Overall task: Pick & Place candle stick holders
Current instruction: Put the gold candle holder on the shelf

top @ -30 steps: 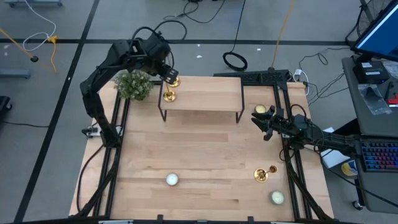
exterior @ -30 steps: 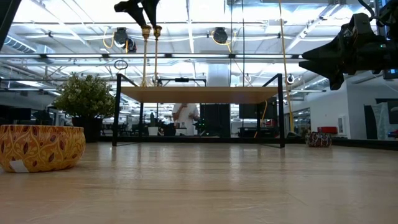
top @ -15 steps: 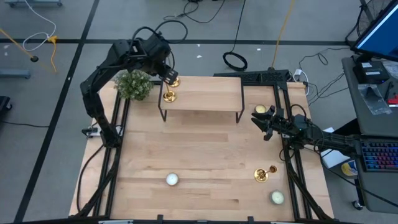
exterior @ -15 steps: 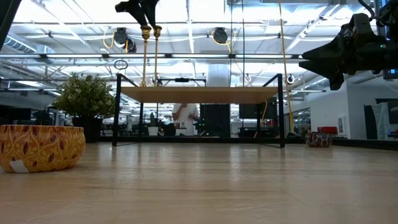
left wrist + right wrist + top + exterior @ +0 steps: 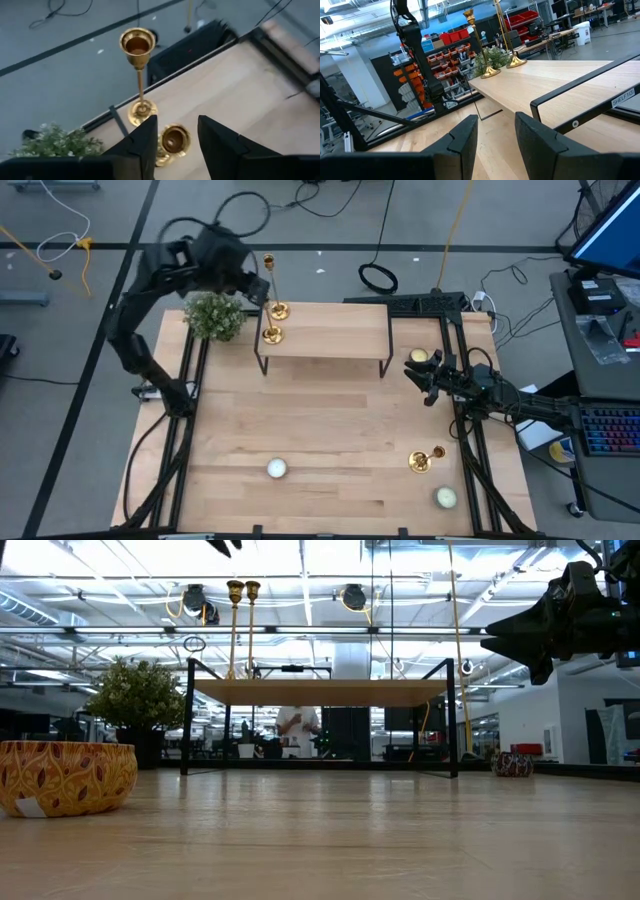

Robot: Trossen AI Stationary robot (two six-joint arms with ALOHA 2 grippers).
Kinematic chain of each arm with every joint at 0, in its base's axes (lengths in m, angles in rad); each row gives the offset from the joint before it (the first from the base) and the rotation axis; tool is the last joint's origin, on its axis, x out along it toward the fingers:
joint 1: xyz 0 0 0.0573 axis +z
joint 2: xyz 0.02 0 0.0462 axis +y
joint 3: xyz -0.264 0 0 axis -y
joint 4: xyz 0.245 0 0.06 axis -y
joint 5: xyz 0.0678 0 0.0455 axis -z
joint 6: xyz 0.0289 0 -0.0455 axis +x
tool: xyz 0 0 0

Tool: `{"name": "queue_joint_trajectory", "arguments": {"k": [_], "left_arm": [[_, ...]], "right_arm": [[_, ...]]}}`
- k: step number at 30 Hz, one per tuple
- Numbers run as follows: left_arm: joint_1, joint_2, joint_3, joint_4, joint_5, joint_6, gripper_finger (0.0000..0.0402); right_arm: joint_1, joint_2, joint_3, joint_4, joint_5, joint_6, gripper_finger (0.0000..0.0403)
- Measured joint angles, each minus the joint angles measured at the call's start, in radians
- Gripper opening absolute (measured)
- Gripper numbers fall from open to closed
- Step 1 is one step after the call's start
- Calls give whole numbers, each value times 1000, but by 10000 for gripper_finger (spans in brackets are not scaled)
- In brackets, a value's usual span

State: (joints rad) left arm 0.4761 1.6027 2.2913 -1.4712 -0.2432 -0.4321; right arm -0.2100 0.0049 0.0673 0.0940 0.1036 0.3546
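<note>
Two gold candlesticks stand by their round bases on the left end of the raised wooden shelf (image 5: 325, 335): a tall one (image 5: 276, 308) and one (image 5: 272, 334) just in front of it. Both also show in the low view (image 5: 235, 630) (image 5: 252, 625). A third gold candlestick (image 5: 425, 460) is on the table at the near right. My left gripper (image 5: 177, 137) (image 5: 252, 285) is open and empty, high above the two on the shelf. My right gripper (image 5: 495, 135) is open and empty, above the table's right side (image 5: 420, 375).
A bushy green plant (image 5: 215, 315) stands left of the shelf. Short round candles sit at the near middle (image 5: 276, 469), near right (image 5: 445, 498) and right of the shelf (image 5: 420, 356). A patterned bowl (image 5: 65, 777) shows in the low view. Bare wood lies in front of the shelf.
My left gripper has risen off the tops of the two candlesticks on the shelf and drawn back toward the table's far left. Both candlesticks stay standing where they were.
</note>
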Motion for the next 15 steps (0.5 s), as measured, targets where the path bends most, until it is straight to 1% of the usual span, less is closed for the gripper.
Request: {"name": "queue_joint_trajectory", "arguments": {"k": [3,6,11,15], "left_arm": [[-73,-35,0,-1,7,-49,125],[-179,-46,1,-9,3,-104,115],[-370,-40,0,-30,-42,-179,100],[-511,-27,0,-22,-61,-192,93]], "right_arm": [[0,0,0,0,0,0,126],[0,0,0,0,0,0,126],[0,0,0,3,0,5,126],[0,0,0,8,0,75,126]]}}
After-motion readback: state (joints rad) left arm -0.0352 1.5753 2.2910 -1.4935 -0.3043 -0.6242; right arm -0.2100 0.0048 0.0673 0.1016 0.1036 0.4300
